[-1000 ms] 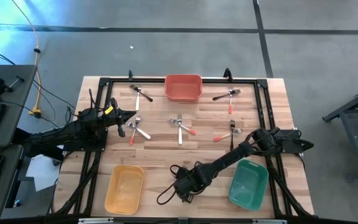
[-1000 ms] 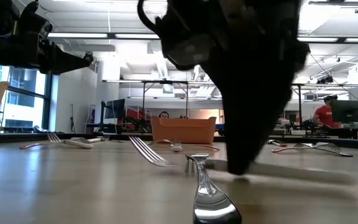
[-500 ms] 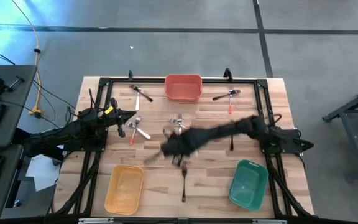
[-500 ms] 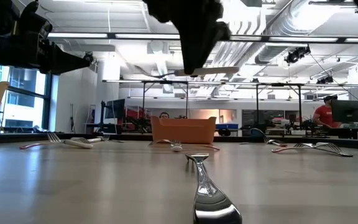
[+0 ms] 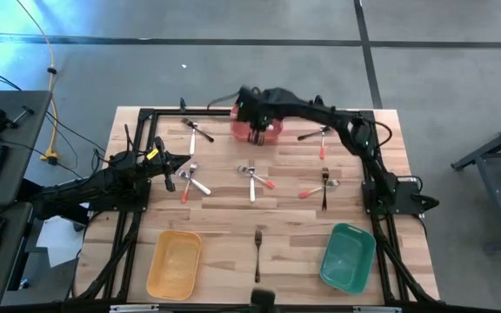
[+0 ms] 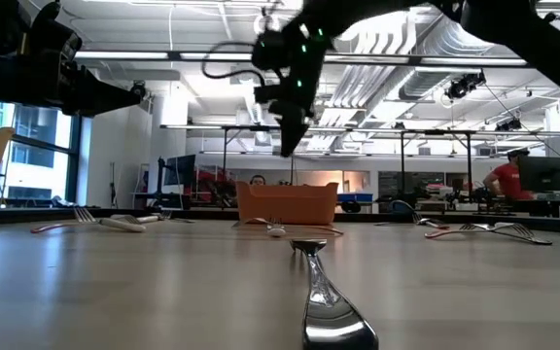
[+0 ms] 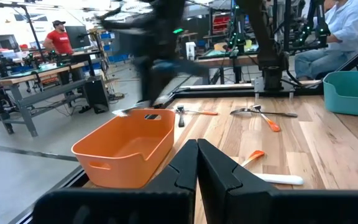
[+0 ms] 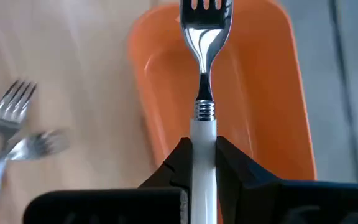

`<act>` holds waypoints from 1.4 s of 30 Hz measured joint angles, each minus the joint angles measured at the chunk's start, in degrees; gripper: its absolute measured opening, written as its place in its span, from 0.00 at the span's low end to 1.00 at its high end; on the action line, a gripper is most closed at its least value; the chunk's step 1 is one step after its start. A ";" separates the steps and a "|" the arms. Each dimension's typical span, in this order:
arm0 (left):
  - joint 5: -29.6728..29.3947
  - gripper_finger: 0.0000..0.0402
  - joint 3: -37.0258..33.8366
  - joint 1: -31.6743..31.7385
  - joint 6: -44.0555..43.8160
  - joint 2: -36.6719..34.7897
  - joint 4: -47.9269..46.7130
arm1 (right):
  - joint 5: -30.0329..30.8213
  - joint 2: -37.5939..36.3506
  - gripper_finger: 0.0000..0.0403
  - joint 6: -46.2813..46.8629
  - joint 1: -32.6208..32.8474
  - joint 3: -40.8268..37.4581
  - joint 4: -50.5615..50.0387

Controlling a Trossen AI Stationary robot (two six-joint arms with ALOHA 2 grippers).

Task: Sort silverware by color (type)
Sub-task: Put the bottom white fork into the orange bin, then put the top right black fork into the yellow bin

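My right gripper (image 5: 257, 130) hangs above the red bin (image 5: 275, 117) at the table's far edge, shut on a white-handled fork (image 8: 204, 37). My left gripper (image 5: 183, 165) is shut and waits over the table's left part, close to some white- and red-handled pieces (image 5: 191, 180). Other silverware lies flat on the wood: a black-handled piece (image 5: 200, 130) far left, a cluster (image 5: 253, 178) in the middle, pieces on the right (image 5: 320, 135) (image 5: 322, 187), and a black-handled fork (image 5: 257, 250) near the near edge. My right gripper pinches the fork's white handle (image 8: 202, 127) between its two fingers (image 8: 229, 158). The fork lies across the fingers, and its metal head (image 8: 205, 25) sticks out to one side of them. It is lifted clear, with the head over the inside of the red bin (image 8: 266, 93).
A yellow bin (image 5: 174, 263) stands at the near left and a green bin (image 5: 348, 255) at the near right. A black frame rail (image 5: 146, 113) runs around the table. People sit at desks in the room beyond the table.
My right gripper rose from the table's near edge with the white-handled fork. It swung fast across the middle toward the far edge and is now above the red bin. The black-handled fork stayed where it lay at the near edge.
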 joint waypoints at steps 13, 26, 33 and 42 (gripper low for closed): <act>0.00 0.00 0.00 0.00 -0.02 0.00 0.00 | -10.00 0.07 0.04 -9.39 -9.97 -15.56 12.90; 0.00 0.00 0.00 0.00 0.00 0.00 0.02 | -10.93 0.02 0.26 -10.11 -9.86 -14.65 17.19; 0.00 0.00 0.00 -0.02 0.00 0.00 0.00 | -11.25 -0.02 0.26 -10.67 -8.21 -6.93 10.60; 0.00 0.00 0.00 0.00 0.00 0.00 0.02 | -13.89 -3.12 0.01 -12.22 -7.59 -5.23 8.98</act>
